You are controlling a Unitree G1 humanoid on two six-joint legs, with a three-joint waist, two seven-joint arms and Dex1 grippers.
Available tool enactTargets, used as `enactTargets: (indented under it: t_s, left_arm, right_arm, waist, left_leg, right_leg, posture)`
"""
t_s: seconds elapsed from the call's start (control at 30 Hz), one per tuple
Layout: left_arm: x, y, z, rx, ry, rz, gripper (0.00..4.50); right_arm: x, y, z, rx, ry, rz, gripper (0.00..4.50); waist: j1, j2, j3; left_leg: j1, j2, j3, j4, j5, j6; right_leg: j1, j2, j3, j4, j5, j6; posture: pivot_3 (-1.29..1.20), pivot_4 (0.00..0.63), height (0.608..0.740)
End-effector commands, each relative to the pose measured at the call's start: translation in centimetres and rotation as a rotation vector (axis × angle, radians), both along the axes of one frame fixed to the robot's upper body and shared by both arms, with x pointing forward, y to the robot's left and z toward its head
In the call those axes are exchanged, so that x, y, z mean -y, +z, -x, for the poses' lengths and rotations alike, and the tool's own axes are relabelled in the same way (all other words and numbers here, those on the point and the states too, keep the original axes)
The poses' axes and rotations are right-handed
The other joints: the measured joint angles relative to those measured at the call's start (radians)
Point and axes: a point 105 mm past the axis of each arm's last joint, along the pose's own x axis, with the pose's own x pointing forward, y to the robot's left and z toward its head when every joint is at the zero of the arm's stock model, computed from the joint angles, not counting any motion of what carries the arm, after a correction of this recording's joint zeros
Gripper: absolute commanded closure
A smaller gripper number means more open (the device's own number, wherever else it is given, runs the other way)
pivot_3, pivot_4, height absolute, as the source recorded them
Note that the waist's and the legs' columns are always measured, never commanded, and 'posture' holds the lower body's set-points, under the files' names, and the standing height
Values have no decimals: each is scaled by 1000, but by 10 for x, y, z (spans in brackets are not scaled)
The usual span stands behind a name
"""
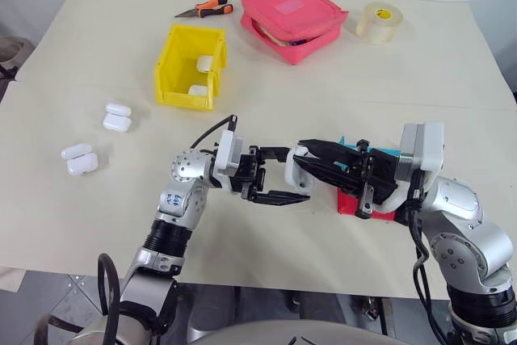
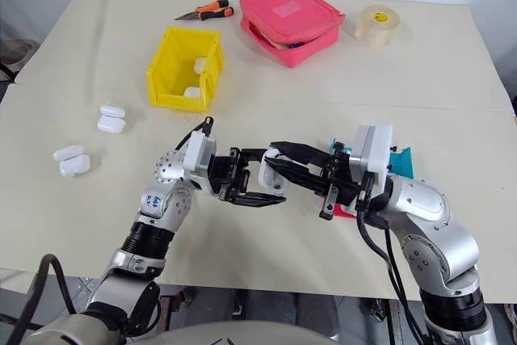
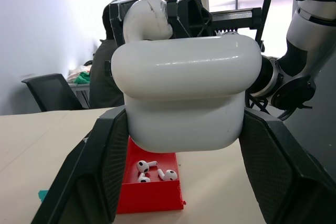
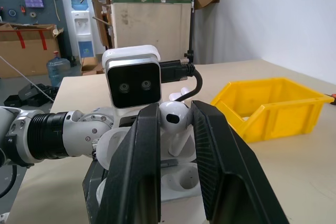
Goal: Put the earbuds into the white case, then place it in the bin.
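Loading under way: left gripper (image 1: 279, 187) clamps the open white case (image 3: 184, 98) mid-air at table centre; right gripper (image 4: 176, 129) pinches an earbud (image 4: 174, 115) above it. Remaining earbuds (image 3: 155, 170) wait; yellow bin (image 1: 191, 66) at eleven o'clock.

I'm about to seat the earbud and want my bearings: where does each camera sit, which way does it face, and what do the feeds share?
Left and right eye views: on the head, facing forward and down over the table; both arms show, left gripper holding the white case, right gripper.
Left wrist view: looks along its fingers past the case to the red tray.
Right wrist view: looks along its fingers, pinching an earbud, toward the yellow bin.
Shared: the case and earbud.
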Motion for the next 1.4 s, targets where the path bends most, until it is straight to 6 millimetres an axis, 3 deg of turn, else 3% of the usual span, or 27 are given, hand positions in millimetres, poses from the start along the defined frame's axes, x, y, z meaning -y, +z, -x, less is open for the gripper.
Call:
enactTargets:
  t_s: [0.03,0.53,0.93,1.4]
  left_arm:
    - [-2,17,5,65,-8,55,1718]
    - [-9,11,-2,50,21,34,1718]
    - [-11,10,-9,49,48,34,1718]
    - [-5,13,1,67,-2,38,1718]
  right_arm:
    - [5,1,0,3,-23,19,3995]
    - [3,8,4,12,-31,7,3995]
    - [2,-1,6,-29,-27,18,3995]
    - [-3,-6,-4,-28,-16,14,3995]
  waist:
    - [0,0,0]
    - [0,0,0]
    - [1,0,0]
    - [1,0,0]
  left_leg:
    - [0,0,0,0,0,0]
    - [0,0,0,0,0,0]
    - [0,0,0,0,0,0]
    - [0,0,0,0,0,0]
  right_leg:
    - [0,0,0,0,0,0]
    - [0,0,0,0,0,0]
    - [0,0,0,0,0,0]
    - [0,0,0,0,0,0]
  posture:
    - [0,150,740]
    - [0,150,740]
    - [0,150,740]
    - [0,150,740]
